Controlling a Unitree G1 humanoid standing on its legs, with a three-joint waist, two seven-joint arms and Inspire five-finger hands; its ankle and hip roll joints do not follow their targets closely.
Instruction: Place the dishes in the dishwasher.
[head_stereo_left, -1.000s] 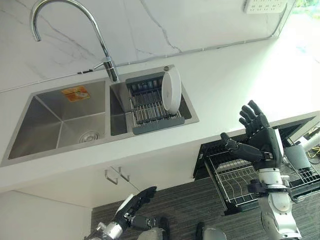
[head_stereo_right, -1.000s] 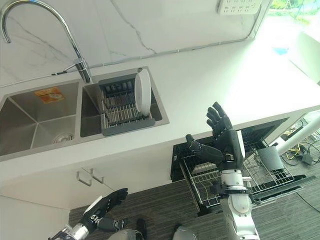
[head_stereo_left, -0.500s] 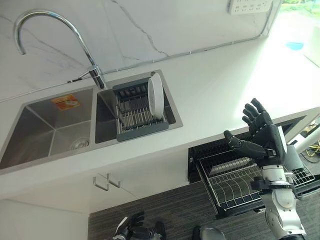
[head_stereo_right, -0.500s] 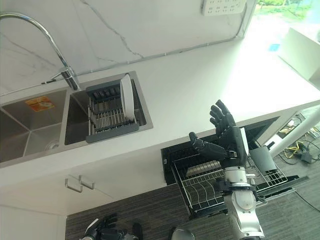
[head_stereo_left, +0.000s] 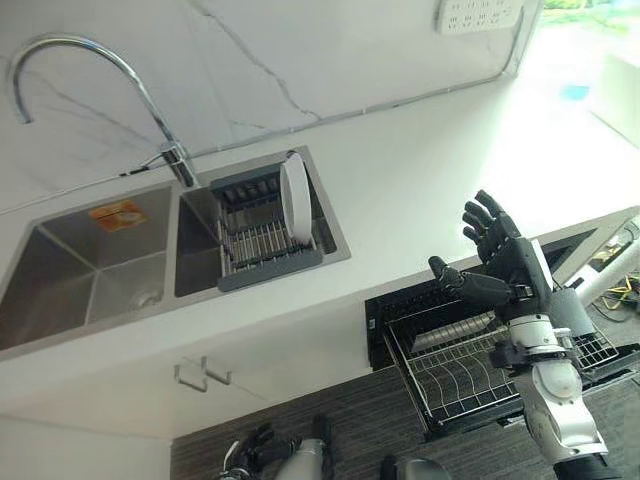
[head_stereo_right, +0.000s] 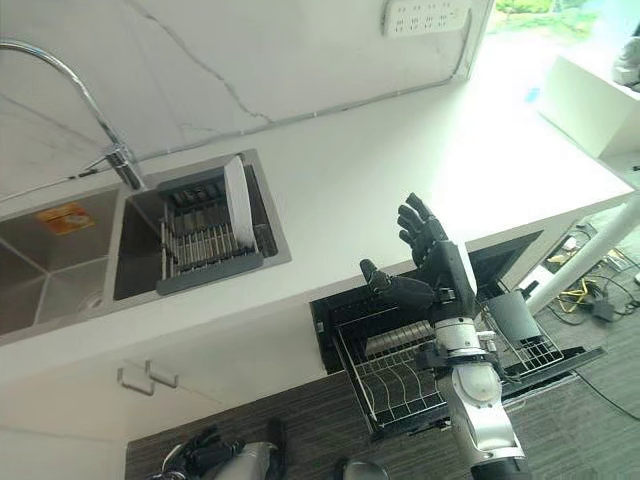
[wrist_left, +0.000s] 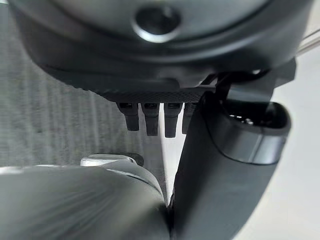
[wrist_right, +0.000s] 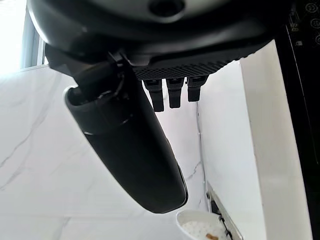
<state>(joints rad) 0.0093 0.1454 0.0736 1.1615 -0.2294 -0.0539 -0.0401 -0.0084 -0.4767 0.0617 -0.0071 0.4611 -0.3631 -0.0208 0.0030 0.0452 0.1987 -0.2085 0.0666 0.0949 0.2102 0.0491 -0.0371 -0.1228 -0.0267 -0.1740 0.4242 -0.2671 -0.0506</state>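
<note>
A double sink is set into the bench, with the faucet behind it. In the sink's right basin sits a drying rack, and a plate stands upright at the rack's right end. Below the bench's front edge, to the right, the dishwasher rack is pulled out. The right robot hand hovers above that rack, the left robot hand low by the floor.
</note>
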